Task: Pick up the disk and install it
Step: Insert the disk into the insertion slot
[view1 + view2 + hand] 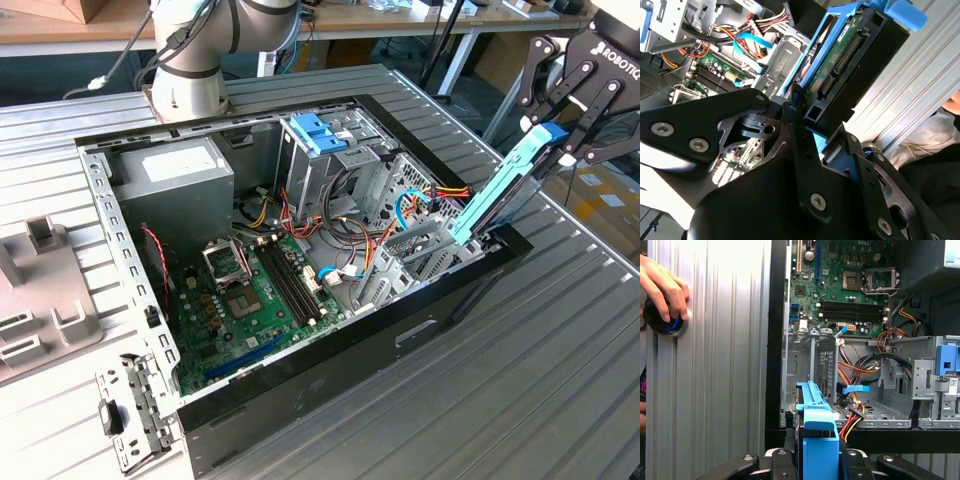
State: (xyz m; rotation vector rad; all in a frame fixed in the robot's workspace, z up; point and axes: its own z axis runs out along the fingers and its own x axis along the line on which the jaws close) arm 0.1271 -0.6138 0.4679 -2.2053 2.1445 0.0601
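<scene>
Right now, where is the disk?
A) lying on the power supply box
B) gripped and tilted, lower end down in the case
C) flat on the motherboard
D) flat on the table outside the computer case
B: in the exterior view the gripper is shut on the upper end of the disk, which leans with its lower end inside the computer case.

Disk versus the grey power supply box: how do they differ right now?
The disk stands tilted, its top held in the gripper, lower end at the case edge on the exterior view's right; the power supply box sits level in the case's corner on the exterior view's left. The disk is slim with blue rails; the box is bulkier, grey, with a white sticker. Both are rectangular.
</scene>
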